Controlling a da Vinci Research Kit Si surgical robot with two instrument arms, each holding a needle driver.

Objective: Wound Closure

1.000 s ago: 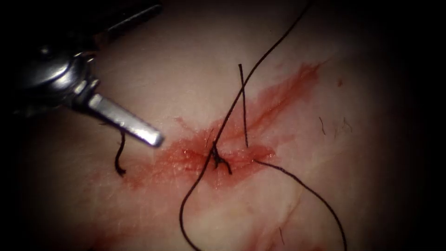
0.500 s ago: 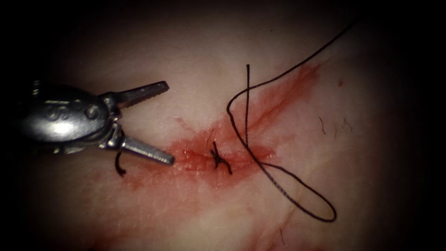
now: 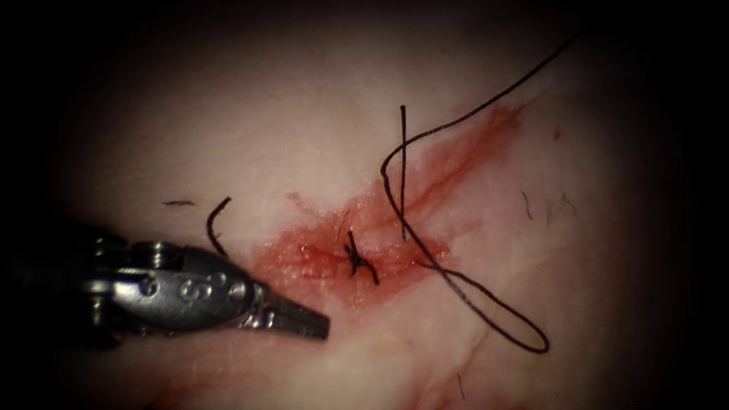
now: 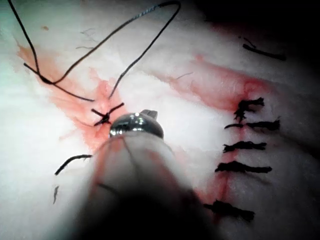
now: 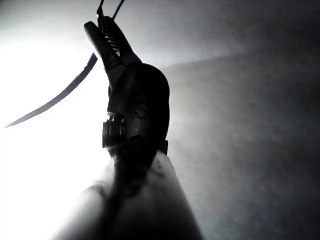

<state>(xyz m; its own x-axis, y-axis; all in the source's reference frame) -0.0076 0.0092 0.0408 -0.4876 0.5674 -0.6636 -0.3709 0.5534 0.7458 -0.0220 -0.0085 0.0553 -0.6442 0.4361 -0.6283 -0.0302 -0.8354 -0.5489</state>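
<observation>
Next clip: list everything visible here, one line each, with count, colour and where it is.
tissue: one, pale pink, under everything.
red fluid: one patch, red, around the knot.
knot: one, black, mid-cut.
thread: one long strand, black, looped right of the knot.
cut ends of thread: two, black, left of the knot.
finished stitches: five, black, in a row along a red line.
needle: one, curved, dark, gripped near its thread end, not in the tissue.
left end effector: one, silver, shut, holding nothing, lower left of the knot.
right end effector: one, dark, shut on the needle.
</observation>
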